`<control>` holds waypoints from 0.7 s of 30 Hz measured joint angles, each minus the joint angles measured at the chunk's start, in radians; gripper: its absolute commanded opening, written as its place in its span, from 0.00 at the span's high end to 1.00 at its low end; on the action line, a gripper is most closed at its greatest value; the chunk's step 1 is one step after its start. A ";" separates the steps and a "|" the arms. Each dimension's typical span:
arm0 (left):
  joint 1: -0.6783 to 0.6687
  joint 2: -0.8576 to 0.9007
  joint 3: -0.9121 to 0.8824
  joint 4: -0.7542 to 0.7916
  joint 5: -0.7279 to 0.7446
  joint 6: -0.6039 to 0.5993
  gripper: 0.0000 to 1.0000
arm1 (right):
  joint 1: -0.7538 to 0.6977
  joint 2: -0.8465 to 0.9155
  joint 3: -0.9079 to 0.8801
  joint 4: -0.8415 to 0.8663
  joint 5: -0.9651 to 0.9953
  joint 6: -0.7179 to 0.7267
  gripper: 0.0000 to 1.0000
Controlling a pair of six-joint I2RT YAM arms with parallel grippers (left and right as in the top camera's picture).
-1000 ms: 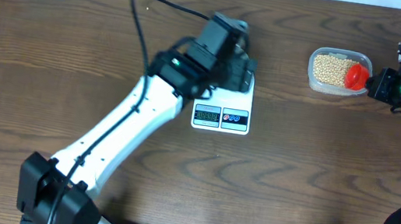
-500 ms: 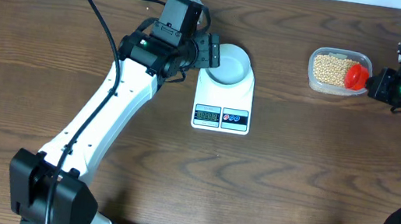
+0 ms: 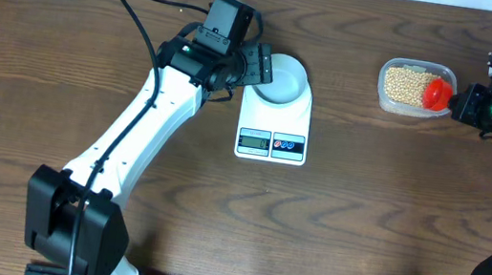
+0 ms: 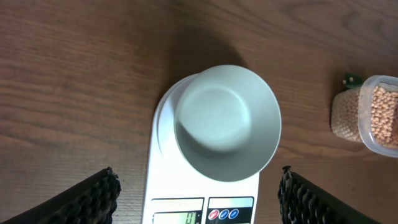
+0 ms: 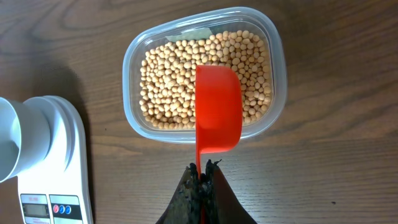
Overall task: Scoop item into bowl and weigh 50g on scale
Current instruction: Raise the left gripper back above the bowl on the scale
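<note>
Nearest the robot's side of the table (image 3: pixel 23 77), the scale (image 3: pixel 274 122) is being seen with its display (image 4: pixel 178 218) end foremost. In the left wrist view a lone digit, seemingly a zero, is being shown. On the scale's far end the bowl (image 4: pixel 227 121) is being carried, upright and empty. Just beside the bowl, on the side away from the tub, the left gripper (image 3: pixel 256 65) is being held with its fingers (image 4: pixel 93 199) spread wide and nothing between them. As far as can be judged, the bowl is not being touched by it.

Farther off to the right, well apart from the scale, the beans (image 5: pixel 168 81) are being held in the clear tub (image 5: pixel 129 68). The red scoop (image 5: pixel 217 106) is being gripped by its handle in the right gripper (image 5: pixel 202 180), whose fingers are being pressed tight on it. Its cup is being hung over the beans, and none are being seen on it.

The step in hand is being judged as the first scooping: the bowl is placed and nothing is weighed yet. The next move is being judged to call for the cup to be dipped into the beans, lifted level, carried across to the bowl and tipped gently, the display being watched towards 50 g.

Being counted: two grippers, one scale, three buttons (the red button (image 5: pixel 53 208) and the two blue buttons (image 5: pixel 64 208)), one bowl, one tub, one scoop. The beans are too many to be counted.
</note>
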 measured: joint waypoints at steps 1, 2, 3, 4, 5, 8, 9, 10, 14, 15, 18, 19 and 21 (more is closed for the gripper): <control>0.000 0.002 0.000 0.000 0.000 -0.003 0.16 | 0.000 0.000 0.000 0.000 0.000 0.000 0.99; 0.000 0.003 0.000 0.001 0.000 -0.004 0.16 | 0.000 0.000 0.000 0.000 0.000 0.000 0.99; 0.000 0.003 0.000 0.003 0.000 -0.006 0.16 | 0.000 0.000 0.000 0.000 0.000 0.000 0.99; 0.000 0.003 0.000 0.004 0.000 -0.006 0.16 | 0.000 0.000 0.000 0.000 0.000 0.000 0.99; 0.000 0.003 0.000 0.004 0.000 -0.007 0.16 | 0.000 0.000 0.000 0.000 0.000 0.000 0.99; 0.000 0.003 0.000 0.005 0.000 -0.007 0.16 | 0.000 0.000 0.000 0.000 0.000 0.000 0.99; 0.000 0.003 0.000 0.004 0.000 -0.007 0.16 | 0.000 0.000 0.000 0.000 0.000 0.000 0.99; 0.000 0.003 0.000 0.004 0.000 -0.007 0.16 | 0.000 0.000 0.000 0.000 0.000 0.000 0.99; -0.004 0.003 0.000 -0.022 0.000 -0.003 0.16 | 0.000 0.000 0.000 0.000 0.000 0.000 0.99; -0.007 0.003 0.000 -0.036 0.000 0.002 0.16 | 0.000 0.000 0.000 0.000 0.000 0.000 0.99; -0.023 0.003 0.000 -0.081 0.000 0.042 0.16 | 0.000 0.000 0.000 0.000 0.000 0.000 0.99; -0.028 0.003 0.000 -0.101 0.001 0.060 0.16 | 0.000 0.000 0.000 -0.001 0.000 0.000 0.99; -0.039 0.003 0.000 -0.140 0.012 0.106 0.16 | 0.000 0.000 0.000 -0.001 -0.001 0.000 0.99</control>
